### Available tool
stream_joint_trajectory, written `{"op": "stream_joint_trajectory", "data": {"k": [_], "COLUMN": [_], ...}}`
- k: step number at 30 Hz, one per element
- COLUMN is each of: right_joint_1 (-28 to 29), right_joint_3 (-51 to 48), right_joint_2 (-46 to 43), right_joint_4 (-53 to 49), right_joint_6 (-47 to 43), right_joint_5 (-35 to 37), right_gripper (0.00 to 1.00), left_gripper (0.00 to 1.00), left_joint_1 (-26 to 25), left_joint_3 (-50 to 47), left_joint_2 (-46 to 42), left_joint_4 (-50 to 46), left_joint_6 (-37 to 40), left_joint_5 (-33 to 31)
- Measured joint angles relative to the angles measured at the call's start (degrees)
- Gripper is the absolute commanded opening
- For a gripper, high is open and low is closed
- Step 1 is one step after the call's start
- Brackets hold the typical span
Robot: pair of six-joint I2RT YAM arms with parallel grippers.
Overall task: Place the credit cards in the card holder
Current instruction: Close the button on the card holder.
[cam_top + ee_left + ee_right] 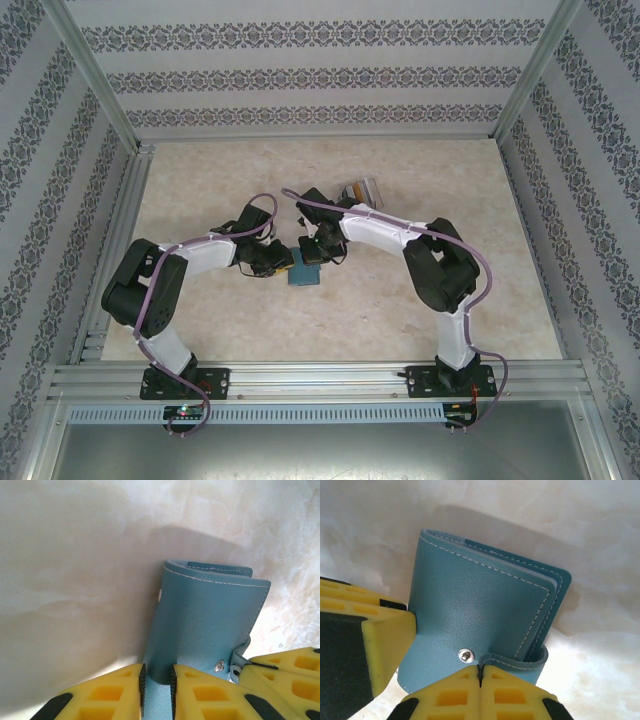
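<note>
L gripper (157,674): fingers nearly together, pinching near edge of card holder (205,625). Teal leather sits betw the two black pads. In top view, L gripper (282,262) is at holder's left side.

R gripper (480,673): yellow fingertips pressed together at the end of the closure strap (517,661), looks like a pinch on the strap tab. In top view, R gripper (318,250) is at holder's far/right side. In L wrist view, R gripper (250,666) comes in at lower right w/ the strap running into it.

Card holder (304,274): mid-table betw both grippers, both touching it. In R wrist view, card holder (480,610) is folded shut: teal grain, white stitching along edges, pale inner layer showing at the fold edge. Metal snap stud (465,654) sits just beside R fingertips, strap not on it. L finger (390,640) touches holder's left edge.

Credit cards (362,189): fanned on table (200,200), beyond R forearm, well apart from holder. Grey and orange tones visible. Too small to read any print or brand.

Surroundings: marbled beige tabletop, walls (320,78) w/ banded floral pattern, alu rail (320,378) at near edge carrying both bases.
</note>
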Motion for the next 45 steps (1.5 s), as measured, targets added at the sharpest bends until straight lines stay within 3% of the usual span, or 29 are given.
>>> {"op": "stream_joint_trajectory", "data": {"k": [9,18,45], "right_joint_1": [0.5,1.2,2.4], "right_joint_3": [2.6,5.3,11.1], "right_joint_2": [1.8,3.7,7.6], "right_joint_4": [-1.9,-3.7,-8.4], "right_joint_6": [0.0,0.0,0.4], "right_joint_5": [0.5,1.3,3.5], "right_gripper": [0.0,0.0,0.0], "left_gripper": [0.19,0.1,0.04], "left_joint_1": [0.0,0.0,0.2], "left_joint_3": [0.0,-0.5,-2.3], "left_joint_2": [0.0,0.0,-0.2], "left_joint_4": [0.1,0.8,4.1], "left_joint_6": [0.0,-0.3,-0.8], "left_joint_5": [0.0,0.0,0.3]}}
